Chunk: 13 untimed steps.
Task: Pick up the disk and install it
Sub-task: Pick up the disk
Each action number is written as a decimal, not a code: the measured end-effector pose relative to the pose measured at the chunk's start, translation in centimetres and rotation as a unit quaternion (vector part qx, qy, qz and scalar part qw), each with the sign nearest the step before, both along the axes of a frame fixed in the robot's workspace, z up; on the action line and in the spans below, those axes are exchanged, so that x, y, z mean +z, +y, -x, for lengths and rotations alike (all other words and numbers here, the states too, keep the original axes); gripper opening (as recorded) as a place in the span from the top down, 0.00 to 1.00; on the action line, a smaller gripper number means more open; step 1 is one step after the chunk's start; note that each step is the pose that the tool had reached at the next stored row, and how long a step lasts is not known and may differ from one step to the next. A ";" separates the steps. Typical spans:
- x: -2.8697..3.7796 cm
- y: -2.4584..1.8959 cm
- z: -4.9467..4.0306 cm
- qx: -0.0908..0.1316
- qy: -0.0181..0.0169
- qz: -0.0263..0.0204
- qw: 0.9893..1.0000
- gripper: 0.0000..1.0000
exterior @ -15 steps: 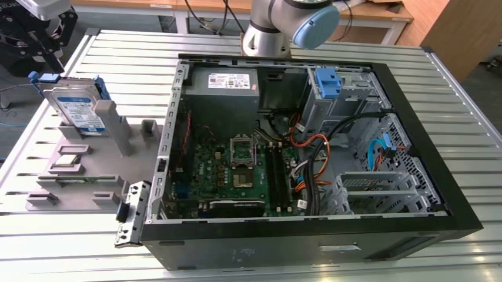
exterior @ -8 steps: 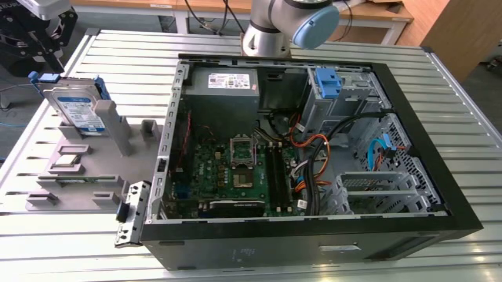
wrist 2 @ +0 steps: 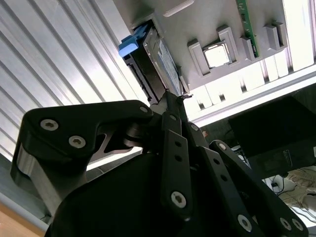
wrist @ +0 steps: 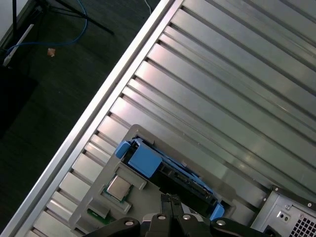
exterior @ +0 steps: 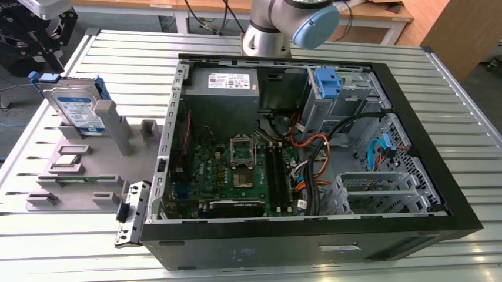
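Black links of the hand sit closest in the second wrist view, and their tips are pressed together with nothing between them, close over the top edge of the disk. That view looks along the drive's labelled face and its blue corner tab. A processor chip lies beside it in a pocket of the grey holder, and a green memory strip lies further off. In the first wrist view the same fingertips meet over the caddy's blue rim, seen edge-on from above. Past the slatted tabletop a dark floor appears there. The exterior view adds the wider layout: the disk stands upright in a slot of the holder at the exterior view's left, with the hand right above it. It is well apart from the open computer case, not yet installed. Inside the case the motherboard, a grey power supply and a bare blue bracket lie exposed, and the arm's base stands behind it
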<state>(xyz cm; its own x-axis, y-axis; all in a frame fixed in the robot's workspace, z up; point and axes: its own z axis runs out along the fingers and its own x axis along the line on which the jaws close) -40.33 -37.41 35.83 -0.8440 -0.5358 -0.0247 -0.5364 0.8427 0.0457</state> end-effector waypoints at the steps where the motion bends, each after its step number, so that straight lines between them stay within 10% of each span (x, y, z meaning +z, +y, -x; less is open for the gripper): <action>1: 0.00 0.00 0.00 0.000 0.000 0.000 1.000 0.90; 13: -0.02 0.00 0.00 0.017 0.000 0.000 1.000 0.90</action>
<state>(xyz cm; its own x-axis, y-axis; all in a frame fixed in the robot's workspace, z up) -40.33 -37.41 35.81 -0.8251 -0.5644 -0.0248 -0.5649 0.8239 0.0458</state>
